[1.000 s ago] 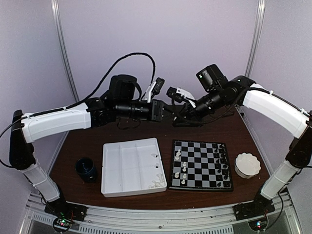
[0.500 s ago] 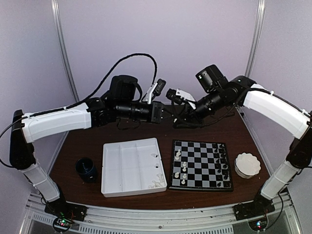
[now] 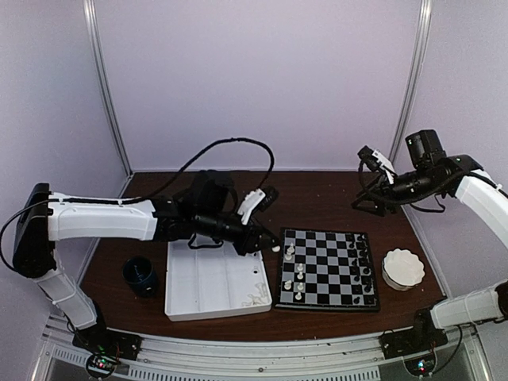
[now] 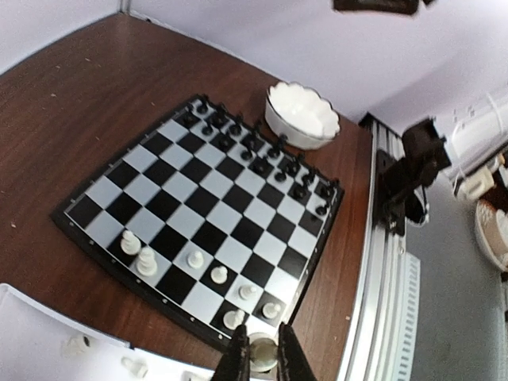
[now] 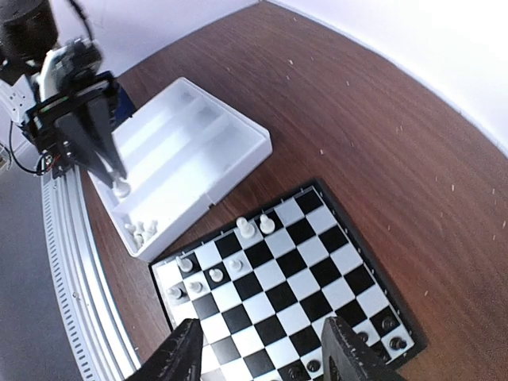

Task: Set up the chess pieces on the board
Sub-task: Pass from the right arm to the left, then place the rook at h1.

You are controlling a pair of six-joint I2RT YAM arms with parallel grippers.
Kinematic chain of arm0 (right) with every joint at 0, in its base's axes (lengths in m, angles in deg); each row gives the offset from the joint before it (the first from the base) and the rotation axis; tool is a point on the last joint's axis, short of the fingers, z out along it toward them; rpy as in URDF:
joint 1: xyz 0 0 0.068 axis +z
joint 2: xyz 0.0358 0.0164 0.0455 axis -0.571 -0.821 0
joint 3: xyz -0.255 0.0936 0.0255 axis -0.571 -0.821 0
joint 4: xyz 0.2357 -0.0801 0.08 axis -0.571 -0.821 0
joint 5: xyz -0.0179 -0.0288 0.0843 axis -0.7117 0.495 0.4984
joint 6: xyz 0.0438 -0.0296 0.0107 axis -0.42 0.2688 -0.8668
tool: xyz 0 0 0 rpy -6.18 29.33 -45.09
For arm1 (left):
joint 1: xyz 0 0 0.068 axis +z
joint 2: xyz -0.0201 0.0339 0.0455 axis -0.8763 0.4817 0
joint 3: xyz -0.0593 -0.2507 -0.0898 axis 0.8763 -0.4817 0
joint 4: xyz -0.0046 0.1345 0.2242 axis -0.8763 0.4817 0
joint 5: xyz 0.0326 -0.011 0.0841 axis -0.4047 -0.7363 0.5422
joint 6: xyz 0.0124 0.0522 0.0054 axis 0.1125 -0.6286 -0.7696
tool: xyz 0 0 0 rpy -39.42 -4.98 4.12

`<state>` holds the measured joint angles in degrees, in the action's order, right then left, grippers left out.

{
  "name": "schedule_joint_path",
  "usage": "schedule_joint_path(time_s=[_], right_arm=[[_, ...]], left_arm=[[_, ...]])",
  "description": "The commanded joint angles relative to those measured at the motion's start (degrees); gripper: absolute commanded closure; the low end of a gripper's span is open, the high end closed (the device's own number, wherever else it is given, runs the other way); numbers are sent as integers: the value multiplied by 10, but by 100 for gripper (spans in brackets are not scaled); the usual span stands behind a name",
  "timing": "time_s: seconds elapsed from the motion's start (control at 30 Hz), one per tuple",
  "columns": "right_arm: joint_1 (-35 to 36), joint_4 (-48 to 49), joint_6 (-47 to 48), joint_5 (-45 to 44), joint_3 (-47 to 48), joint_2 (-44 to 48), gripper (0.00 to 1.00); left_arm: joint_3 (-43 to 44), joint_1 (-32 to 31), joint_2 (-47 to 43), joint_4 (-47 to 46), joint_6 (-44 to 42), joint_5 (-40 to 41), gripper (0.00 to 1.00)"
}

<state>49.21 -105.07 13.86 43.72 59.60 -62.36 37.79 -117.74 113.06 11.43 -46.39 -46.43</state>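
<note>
1. The left gripper (image 4: 262, 361) is clamped shut on a white piece (image 4: 262, 351), right at the edge of the board (image 4: 214, 202) on the tray side. Can't tell if it's touching down.
2. On the board, a few white pieces (image 4: 147, 260) stand along the tray side and black pieces (image 4: 258, 167) line the opposite edge.
3. The white tray (image 3: 208, 270) sits just left of the board, with loose white ones in its near corner.
4. The right gripper (image 5: 266, 353) hangs high with its jaws wide and nothing between them.
5. Dark brown wood table (image 3: 317, 206), with a scalloped white bowl (image 3: 403, 268) right of the board and a dark blue cup (image 3: 141, 275) left of the tray.
6. Pale lilac walls (image 3: 262, 71), metal posts (image 3: 107, 87), and a silver rail (image 3: 254, 349) along the near edge.
</note>
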Motion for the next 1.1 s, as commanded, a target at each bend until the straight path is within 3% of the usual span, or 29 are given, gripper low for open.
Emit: schedule_joint_path(time_s=[0.0, 0.23, 0.53, 1.07], right_arm=[[-36, 64, -14, 36, -73, 19, 46], [-42, 86, -6, 32, -105, 22, 46], [-43, 86, 1, 47, -107, 14, 45], [-43, 82, 7, 47, -108, 10, 45]], left_arm=[[-41, -25, 24, -79, -100, -9, 92], [-36, -48, 75, -99, -133, -9, 92], [9, -90, 140, -43, -189, 19, 92], [17, -93, 189, -47, -190, 26, 92]])
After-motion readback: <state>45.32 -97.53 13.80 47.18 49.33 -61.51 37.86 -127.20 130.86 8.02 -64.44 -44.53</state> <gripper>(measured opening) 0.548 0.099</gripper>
